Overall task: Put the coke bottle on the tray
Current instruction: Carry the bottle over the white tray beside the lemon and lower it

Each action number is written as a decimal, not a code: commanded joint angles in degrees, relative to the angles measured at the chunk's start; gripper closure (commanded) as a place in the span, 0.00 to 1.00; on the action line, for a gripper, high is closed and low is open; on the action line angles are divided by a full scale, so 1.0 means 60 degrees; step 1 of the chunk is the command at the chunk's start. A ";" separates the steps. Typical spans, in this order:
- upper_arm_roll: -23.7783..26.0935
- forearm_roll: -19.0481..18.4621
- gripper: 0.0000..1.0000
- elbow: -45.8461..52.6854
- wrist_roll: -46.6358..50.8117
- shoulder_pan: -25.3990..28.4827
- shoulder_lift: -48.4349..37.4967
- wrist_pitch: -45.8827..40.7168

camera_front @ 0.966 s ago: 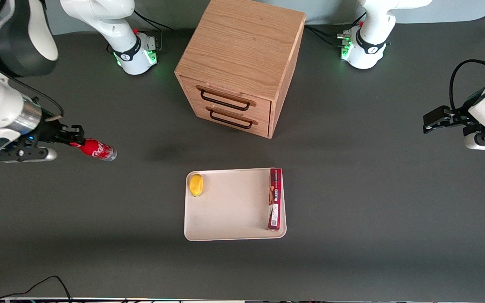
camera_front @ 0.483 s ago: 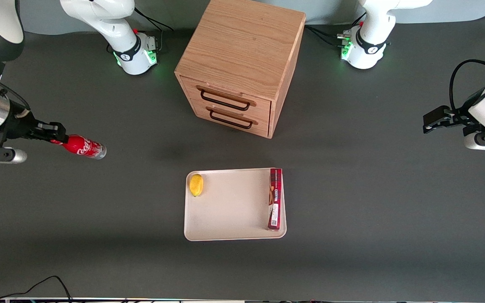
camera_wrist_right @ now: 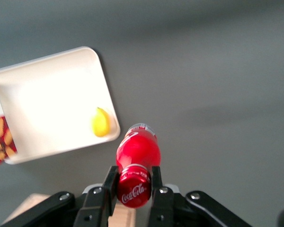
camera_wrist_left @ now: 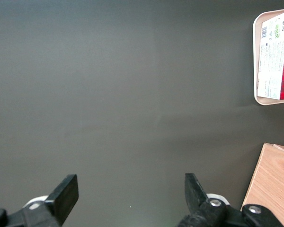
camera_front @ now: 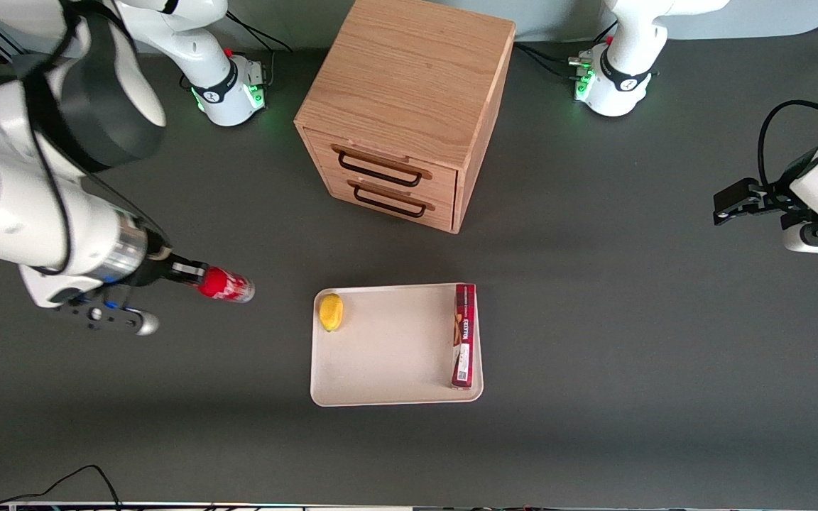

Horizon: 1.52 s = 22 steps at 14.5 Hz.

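Note:
My right gripper (camera_front: 196,278) is shut on the cap end of the coke bottle (camera_front: 228,285), a small red bottle held tilted above the table. It hangs beside the cream tray (camera_front: 388,355), toward the working arm's end of the table. In the right wrist view the fingers (camera_wrist_right: 110,185) clamp the red cap of the bottle (camera_wrist_right: 137,153), whose clear base points down at the table close to the tray's rounded corner (camera_wrist_right: 92,54).
On the tray lie a yellow lemon (camera_front: 331,311) near the bottle-side edge and a long red carton (camera_front: 464,335) along the edge nearest the parked arm. A wooden drawer cabinet (camera_front: 405,106) stands farther from the camera than the tray.
The gripper has carried the bottle from the working arm's end of the table toward the tray and nearer the front camera. The bottle now points more steeply down.

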 commanded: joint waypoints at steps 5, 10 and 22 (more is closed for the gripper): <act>-0.1329 -0.0125 1.00 0.1176 0.1670 0.1673 0.2397 0.3286; -0.1315 -0.0125 1.00 0.1147 0.1978 0.1995 0.3233 0.4534; -0.1300 -0.0154 0.38 0.1088 0.2097 0.2156 0.3806 0.4873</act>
